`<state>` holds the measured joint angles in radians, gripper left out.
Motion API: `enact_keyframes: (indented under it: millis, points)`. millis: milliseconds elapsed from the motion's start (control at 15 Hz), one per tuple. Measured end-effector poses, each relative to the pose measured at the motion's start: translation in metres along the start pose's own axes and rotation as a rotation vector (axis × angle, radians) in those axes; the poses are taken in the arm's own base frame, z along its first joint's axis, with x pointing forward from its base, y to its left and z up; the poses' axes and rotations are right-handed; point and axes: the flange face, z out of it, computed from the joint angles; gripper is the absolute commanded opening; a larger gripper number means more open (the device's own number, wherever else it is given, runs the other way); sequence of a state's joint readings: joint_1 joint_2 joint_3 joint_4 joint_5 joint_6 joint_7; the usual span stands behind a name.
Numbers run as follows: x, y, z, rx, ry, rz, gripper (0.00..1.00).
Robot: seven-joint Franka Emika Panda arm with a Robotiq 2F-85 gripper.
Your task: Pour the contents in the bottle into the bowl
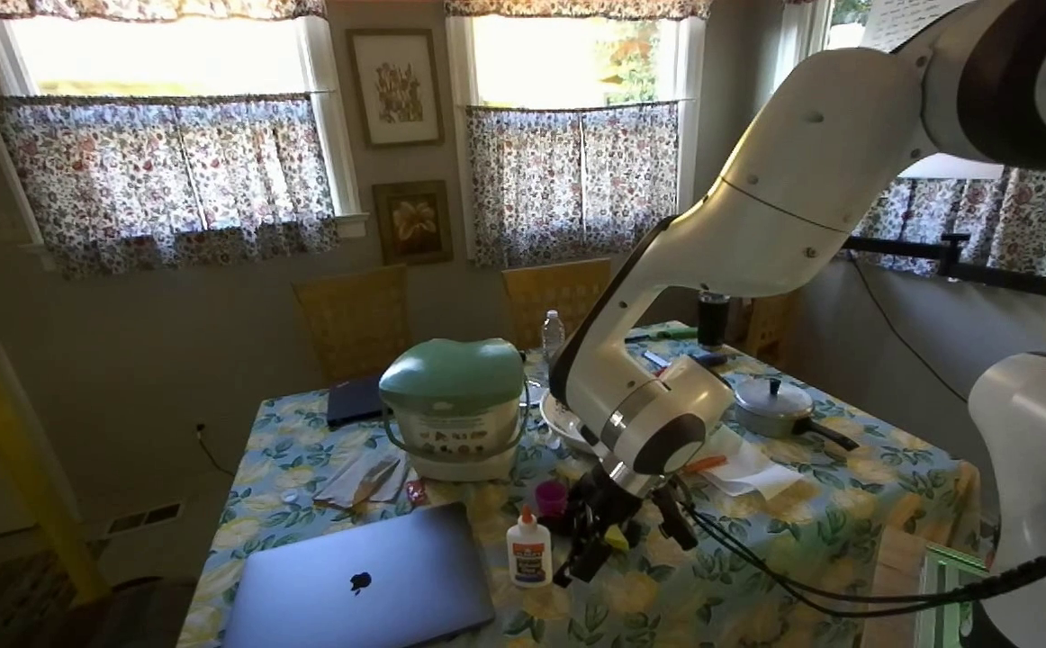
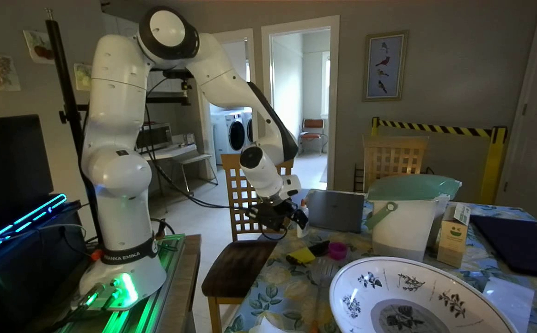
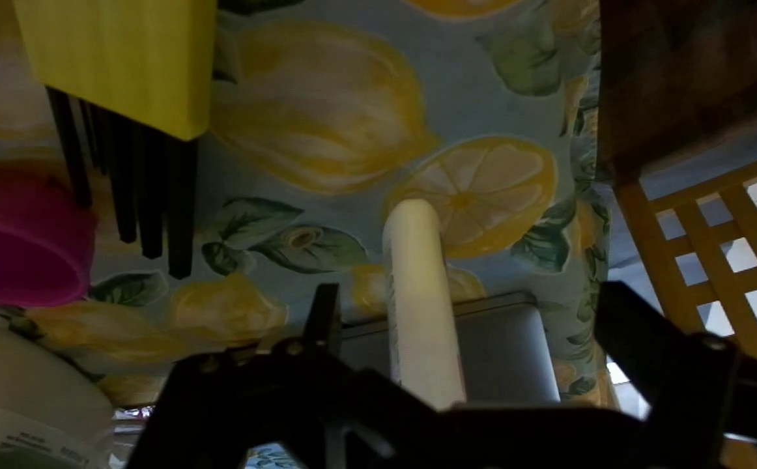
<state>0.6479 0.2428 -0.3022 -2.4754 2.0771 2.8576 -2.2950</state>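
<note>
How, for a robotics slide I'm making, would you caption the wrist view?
Open gripper framing a white glue bottle on a lemon-print tablecloth, laptop behind.

Desk [image 1: 595,621]: pale-blue cloth [image 2: 273,286], lemon print, draped over the edge. Laptop [image 1: 397,549] lies shut; bottle [image 1: 529,551] stands upright just beside it. Papers [image 1: 347,486] and red packet [image 1: 416,491] lie near the tub [image 1: 464,436] (green lid [image 1: 455,373] on). In an exterior view, clear bottle [image 1: 553,337], tumbler [image 1: 713,320] and lidded pot [image 1: 764,416] stand farther back, a paper sheet [image 1: 752,474] lying in front of the pot. In an exterior view, bowl [image 2: 385,274] sits mouth up, leaf pattern inside; carton [image 2: 451,238] upright between the tub and a dark slab [image 2: 522,247]. Wrist view: magenta cup [image 3: 23,215] near a yellow-and-black item [image 3: 118,55], kind unclear.
</note>
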Motion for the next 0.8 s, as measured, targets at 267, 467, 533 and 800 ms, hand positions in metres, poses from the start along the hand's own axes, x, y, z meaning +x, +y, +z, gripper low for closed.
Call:
enact_keyframes:
  millis: [267, 467, 533, 800]
  points:
    - [0.003, 0.000, 0.000, -0.001, 0.005, -0.002, 1.00]
    - [0.007, 0.001, 0.000, -0.002, 0.013, -0.021, 1.00]
    - [0.009, 0.001, 0.000, -0.003, 0.017, -0.030, 1.00]
    - [0.013, 0.002, 0.001, -0.005, 0.022, -0.061, 0.75]
